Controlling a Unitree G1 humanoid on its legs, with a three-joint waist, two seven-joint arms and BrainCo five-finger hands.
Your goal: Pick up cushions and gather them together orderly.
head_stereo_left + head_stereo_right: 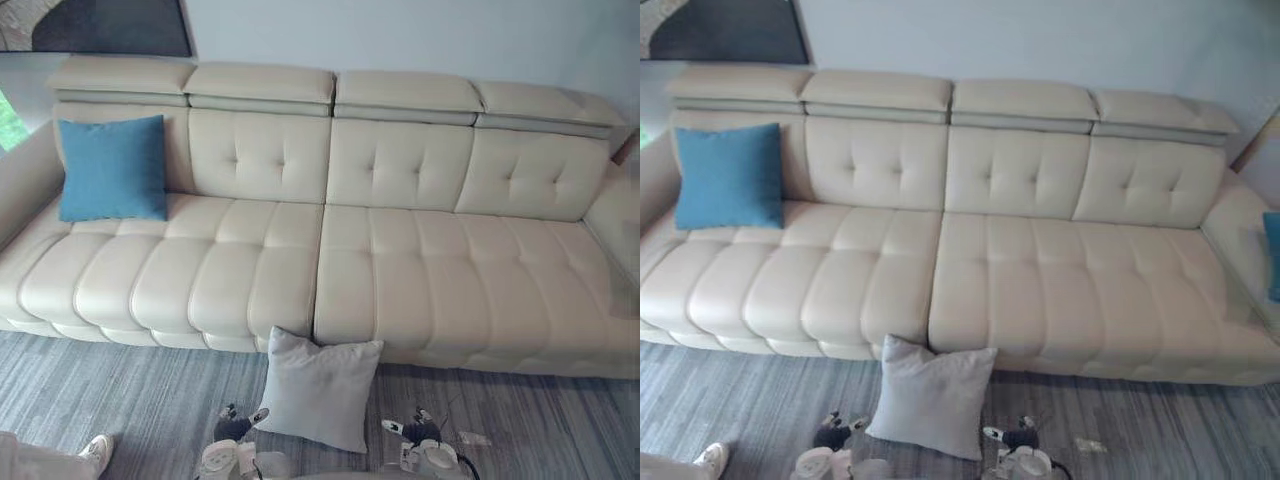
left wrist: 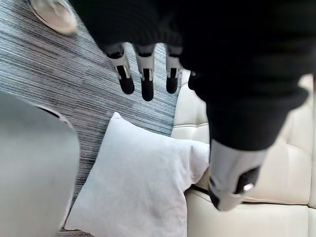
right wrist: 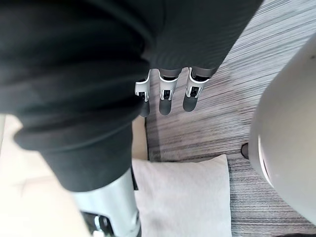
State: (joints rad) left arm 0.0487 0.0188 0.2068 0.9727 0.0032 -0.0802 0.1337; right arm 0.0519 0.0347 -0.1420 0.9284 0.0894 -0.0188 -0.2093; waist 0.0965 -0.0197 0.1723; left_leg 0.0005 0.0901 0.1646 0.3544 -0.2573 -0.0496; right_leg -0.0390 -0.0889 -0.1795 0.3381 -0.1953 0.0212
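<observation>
We have gathered nothing: grey cushion [image 1: 318, 388] on the floor [image 1: 120, 400], blue cushion [image 1: 112, 168] on the sofa [image 1: 400, 270]; our left hand [image 2: 147, 74] and right hand [image 3: 167, 96] hang empty, fingers straight.

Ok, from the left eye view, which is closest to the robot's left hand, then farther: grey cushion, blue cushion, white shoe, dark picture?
1. Pale grey square fabric cushion, on the floor beside the left hand.
2. Person's white shoe, floor, farther left.
3. Blue square fabric cushion, cream leather sofa's left end.
4. Dark framed picture, wall above.
</observation>
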